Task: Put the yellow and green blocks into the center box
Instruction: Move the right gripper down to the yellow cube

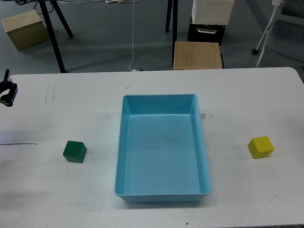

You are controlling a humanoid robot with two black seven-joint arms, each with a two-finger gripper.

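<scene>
The light-blue tray (204, 142) lies in the middle of the white table and holds nothing. The dark green block (74, 151) sits on the table to the left of the tray. The yellow block (261, 147) sits on the table to the right of it. Only the tip of my left gripper (6, 89) shows, at the far left edge, well behind and to the left of the green block. It is small and dark, so I cannot tell whether its fingers are open or shut. My right gripper is out of view.
Beyond the table's far edge (152, 71) stand a tan wooden box (197, 55), another tan box (24, 28) at the far left, a white crate (212, 10) on a black case, tripod legs (52, 33) and a chair base (266, 38).
</scene>
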